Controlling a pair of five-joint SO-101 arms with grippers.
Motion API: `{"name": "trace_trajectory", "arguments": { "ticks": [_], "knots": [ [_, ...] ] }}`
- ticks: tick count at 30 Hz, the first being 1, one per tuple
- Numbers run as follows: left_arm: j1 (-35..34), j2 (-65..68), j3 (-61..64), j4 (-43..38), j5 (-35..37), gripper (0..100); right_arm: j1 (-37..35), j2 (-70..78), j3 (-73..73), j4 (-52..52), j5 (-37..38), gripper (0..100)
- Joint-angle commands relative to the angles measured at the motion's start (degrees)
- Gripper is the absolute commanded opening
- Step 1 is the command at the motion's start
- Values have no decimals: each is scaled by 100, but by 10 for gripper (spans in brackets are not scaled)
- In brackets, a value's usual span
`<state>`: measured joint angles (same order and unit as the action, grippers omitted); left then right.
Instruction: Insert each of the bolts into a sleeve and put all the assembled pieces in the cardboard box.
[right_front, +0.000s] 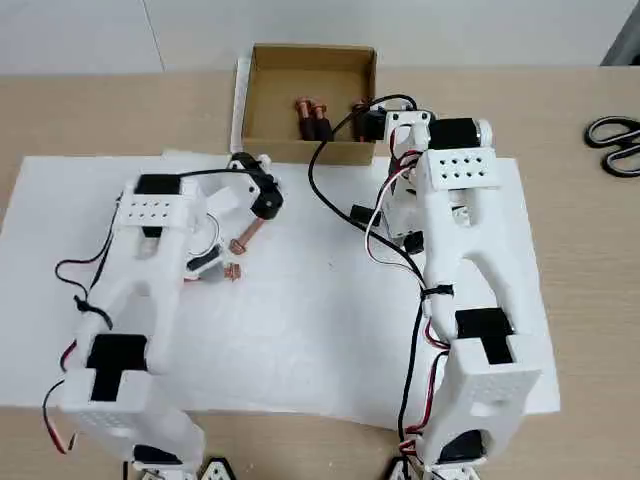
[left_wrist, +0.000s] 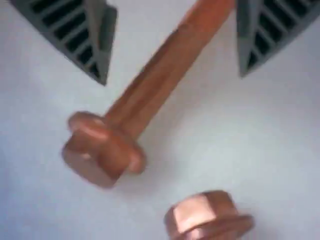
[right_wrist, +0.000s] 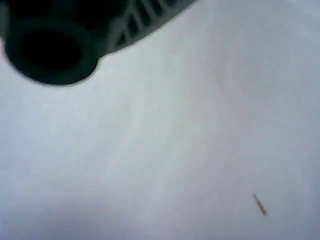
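– Closest to the lens, what sits between the left tool's (left_wrist: 172, 79) grey ribbed fingers (left_wrist: 90, 35)?
– Copper-coloured hex-head bolt (left_wrist: 145, 100), lying slantwise on the white sheet (left_wrist: 260, 150). That tool is spread, one finger on either side of the shaft, with a gap on one side.
– Anything beside it?
– Second copper-coloured hex head (left_wrist: 207, 220), near the bolt's head but apart from it. From the high view both lie left of centre.
– And the brown cardboard box (right_front: 262, 100)?
– Upper centre, on the wooden bench (right_front: 90, 110) at the sheet's far edge. Several copper-coloured pieces (right_front: 312, 118) lie inside.
– Right tool (right_front: 375, 122)?
– Just by the box's right front corner. Whether it is spread or pressed together, I cannot tell. Black-handled scissors (right_front: 615, 145) lie at the far right.
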<state>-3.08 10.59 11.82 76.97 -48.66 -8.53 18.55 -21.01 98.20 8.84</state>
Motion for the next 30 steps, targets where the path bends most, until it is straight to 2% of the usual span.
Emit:
{"name": "trace_trajectory", "arguments": {
  "ticks": [1,17,19,24,30],
  "knots": [
    [70,53,-75,-132,-44,164,57,-426,-26,101,9,4],
    [70,501,-48,-431,-26,162,57,-426,-26,101,9,4],
    [88,519,-48,-431,-26,141,57,-426,-26,101,9,4],
    [352,695,-48,-431,-26,14,40,-426,-26,92,9,4],
    [527,703,-66,-378,-9,6,48,-426,-26,92,9,4]
  ]
}}
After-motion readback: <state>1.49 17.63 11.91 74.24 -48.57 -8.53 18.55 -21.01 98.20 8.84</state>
